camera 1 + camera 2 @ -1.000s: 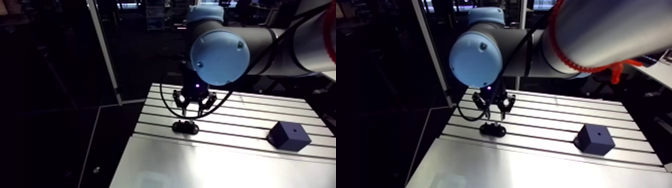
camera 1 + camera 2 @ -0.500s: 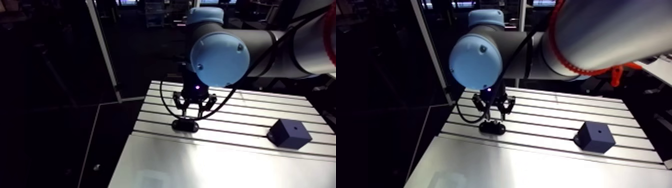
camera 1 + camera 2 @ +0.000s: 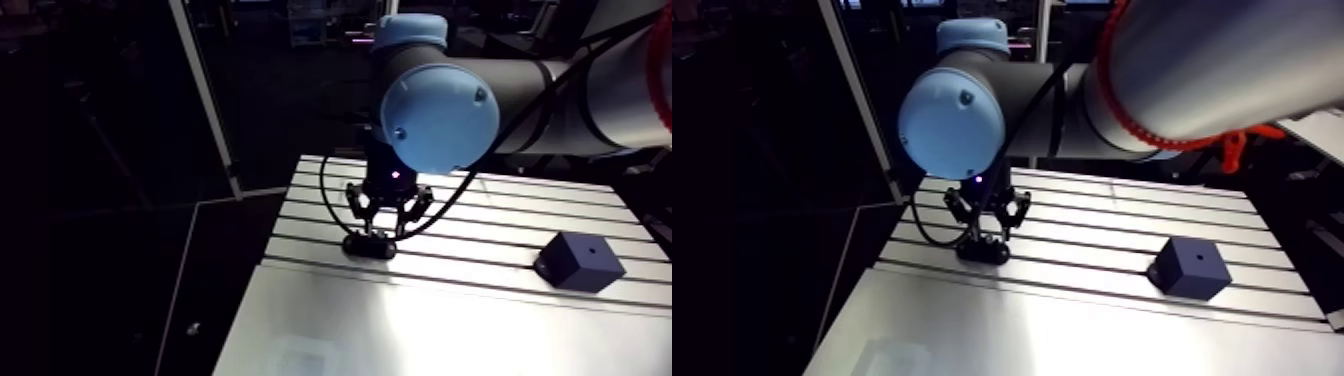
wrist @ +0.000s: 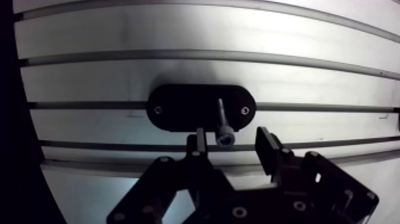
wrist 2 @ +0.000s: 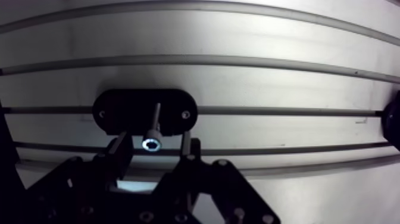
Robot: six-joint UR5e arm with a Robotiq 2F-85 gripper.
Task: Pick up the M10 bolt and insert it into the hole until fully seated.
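A dark bolt (image 4: 224, 134) stands upright in a black oval holder (image 4: 178, 108) that is screwed to the slotted table; its socket head faces the wrist camera. My gripper (image 4: 232, 144) is low over the holder, and its fingers (image 4: 198, 146) stand apart on either side of the bolt head without pressing it. The head lies nearer one finger than the other. In the arm view the gripper (image 3: 379, 226) hangs just above the holder (image 3: 369, 246). A dark blue cube (image 3: 580, 262) with a small hole in its top face sits far off to the right on the table.
The aluminium table (image 3: 400, 320) has long parallel slots (image 4: 178, 55) running across it and a smooth plate along the front. Its left edge (image 3: 262, 270) drops off close beside the holder. A metal post (image 3: 205, 95) stands at the table's back left.
The gripper has come down from a little above the holder to just over it, its fingers now flanking the bolt head. The holder and the cube have stayed put.
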